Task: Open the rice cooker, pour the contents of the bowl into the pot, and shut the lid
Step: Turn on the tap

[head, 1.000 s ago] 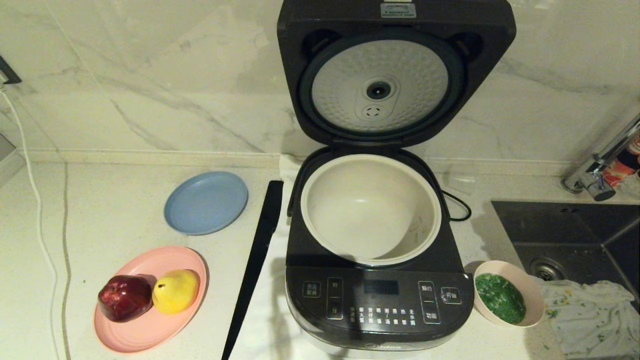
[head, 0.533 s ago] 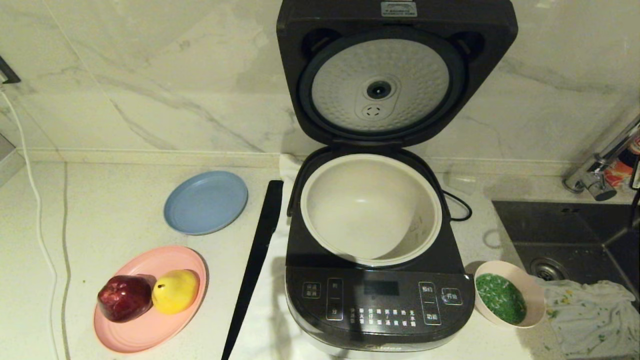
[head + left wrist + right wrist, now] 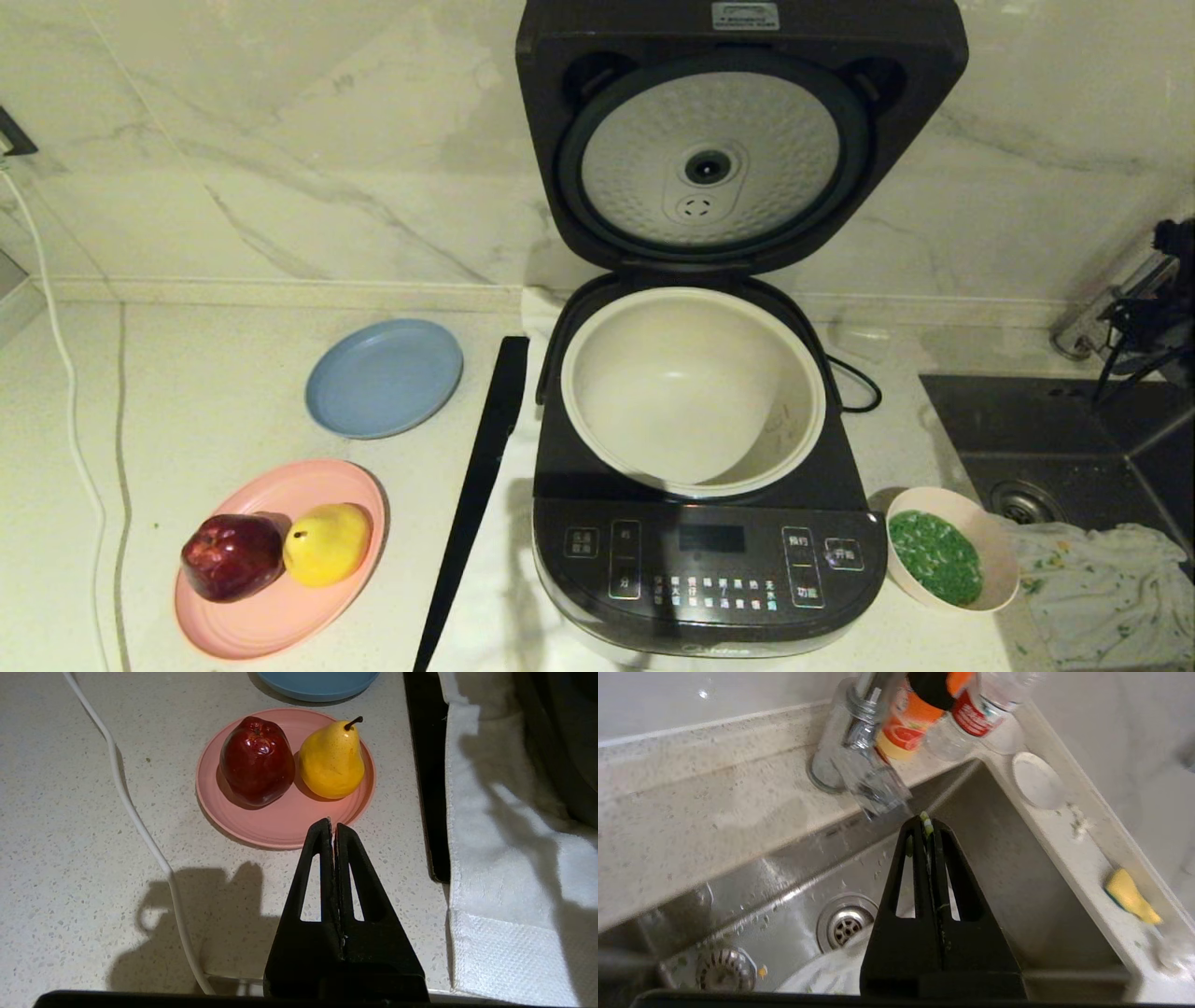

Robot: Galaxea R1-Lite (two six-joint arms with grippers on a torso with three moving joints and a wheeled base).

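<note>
The rice cooker stands mid-counter with its lid hinged upright, showing the dimpled silver disc. The cream pot inside holds nothing. The small bowl sits right of the cooker's front, filled with green and white contents. My right arm shows at the far right edge by the tap. Its gripper is shut above the sink, with a few green grains stuck at the tips. My left gripper is shut on nothing, low over the counter near the pink plate.
A blue plate and a pink plate with an apple and a pear lie left of the cooker. A black strip lies beside it. The sink, tap, bottles and patterned cloth are on the right. A white cable runs along the left.
My right arm has come into the head view at the far right edge by the tap. The cooker, the bowl and the plates have not moved.
</note>
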